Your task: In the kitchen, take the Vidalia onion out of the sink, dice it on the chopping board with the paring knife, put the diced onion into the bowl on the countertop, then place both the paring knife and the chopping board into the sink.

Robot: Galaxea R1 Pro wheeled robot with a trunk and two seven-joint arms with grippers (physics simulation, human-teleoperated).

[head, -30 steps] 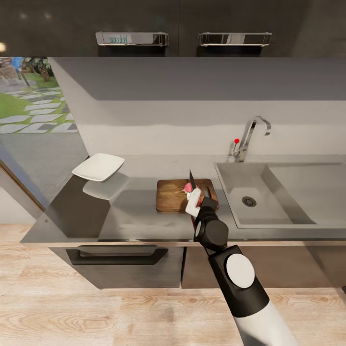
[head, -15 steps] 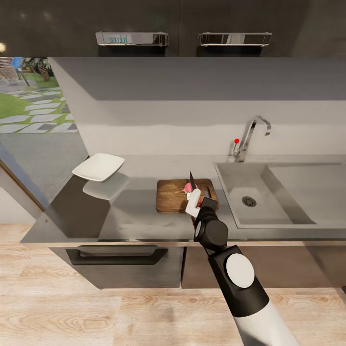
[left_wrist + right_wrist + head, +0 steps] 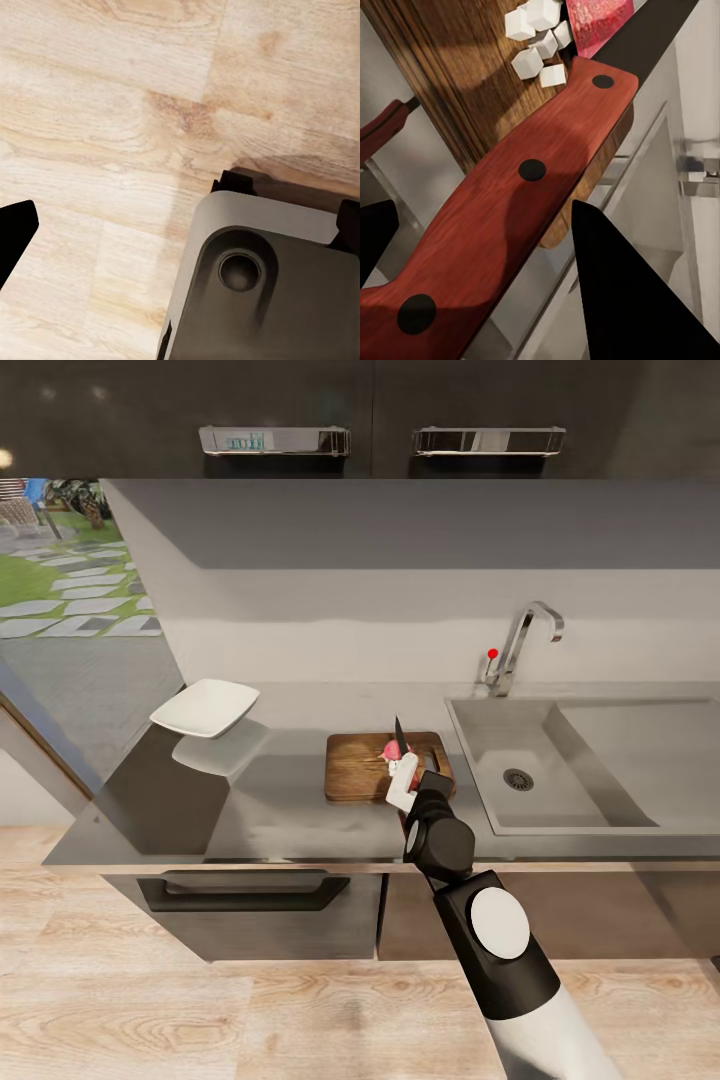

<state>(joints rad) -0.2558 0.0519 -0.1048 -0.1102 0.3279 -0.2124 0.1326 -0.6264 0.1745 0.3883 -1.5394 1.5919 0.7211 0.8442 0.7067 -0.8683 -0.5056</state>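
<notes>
R gripper (image 3: 408, 780) clamped on paring knife (image 3: 502, 195) handle, blade raised over chopping board (image 3: 360, 768) w/ point up, apparently mid-dicing: Vidalia onion (image 3: 596, 21) on board beside white diced cubes (image 3: 538, 41), bowl (image 3: 205, 707) well apart; L gripper state can't tell.

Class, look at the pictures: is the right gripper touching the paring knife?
Touching. In the right wrist view the paring knife handle runs between the right gripper fingers, one dark finger overlapping its edge; the head view shows the blade standing up from that gripper.
</notes>
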